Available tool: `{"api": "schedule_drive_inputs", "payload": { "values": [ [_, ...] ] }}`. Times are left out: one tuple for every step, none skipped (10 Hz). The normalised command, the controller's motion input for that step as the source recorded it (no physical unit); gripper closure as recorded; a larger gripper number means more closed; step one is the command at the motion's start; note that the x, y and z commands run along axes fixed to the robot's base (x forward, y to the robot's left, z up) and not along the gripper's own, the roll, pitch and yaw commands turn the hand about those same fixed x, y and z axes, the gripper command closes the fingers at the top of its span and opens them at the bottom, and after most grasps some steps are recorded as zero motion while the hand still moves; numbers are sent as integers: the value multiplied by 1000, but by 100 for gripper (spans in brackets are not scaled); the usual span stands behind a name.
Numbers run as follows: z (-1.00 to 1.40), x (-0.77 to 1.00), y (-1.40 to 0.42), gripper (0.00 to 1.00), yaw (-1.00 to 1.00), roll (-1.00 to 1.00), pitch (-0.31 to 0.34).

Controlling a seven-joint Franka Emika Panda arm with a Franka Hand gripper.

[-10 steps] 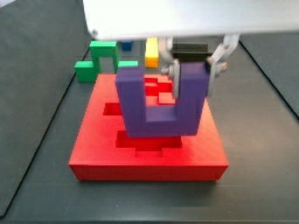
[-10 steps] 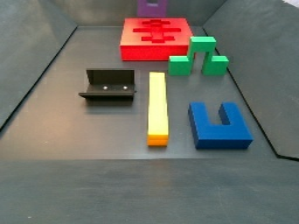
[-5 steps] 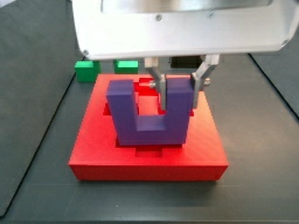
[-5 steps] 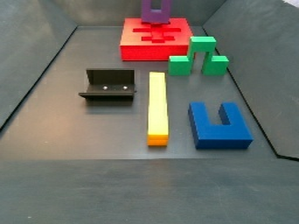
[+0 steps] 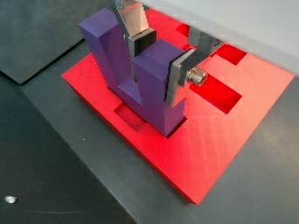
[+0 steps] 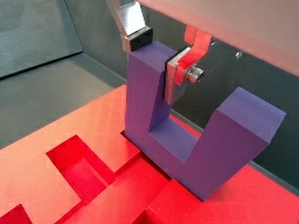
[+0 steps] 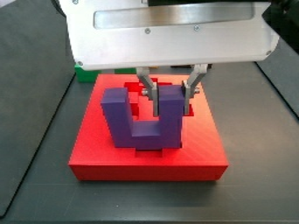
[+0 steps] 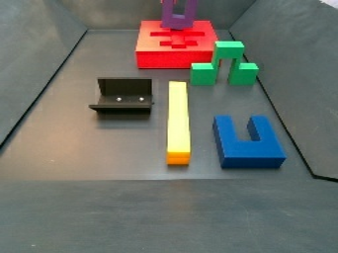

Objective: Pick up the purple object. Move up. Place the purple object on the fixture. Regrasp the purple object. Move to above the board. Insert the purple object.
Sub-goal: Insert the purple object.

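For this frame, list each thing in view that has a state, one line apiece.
pincer: over the board, shut on one prong of the purple object
purple object: upright, prongs up, base at the board
board: flat on the floor
fixture: empty
blue block: lying flat, untouched

No readable text, labels, brands or numbers in any view. Tool (image 7: 167,87), clamped on one prong of the purple block (image 7: 143,122) over the red board (image 7: 147,157), carries no markings.

Purple object (image 7: 142,121) upright, prongs up, one prong clamped by gripper (image 7: 167,89), base at red board (image 7: 93,154) cutout; black fixture (image 8: 122,97) at 7 o'clock of the board.
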Motion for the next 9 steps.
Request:
{"api": "schedule_drive_inputs", "payload": {
  "values": [
    [-271,0,0,100,11,190,-3],
    [-280,0,0,100,31,213,0],
    [-343,0,-20,100,31,274,0],
    [-366,0,-71,100,43,300,0],
    [-380,0,-97,100,51,301,0],
    [-17,0,-109,100,0,166,0],
    [0,-86,-9,100,0,20,-76],
    [-71,0,-86,100,0,30,-9],
    [-34,0,-166,100,0,70,-37]
  ]
}}
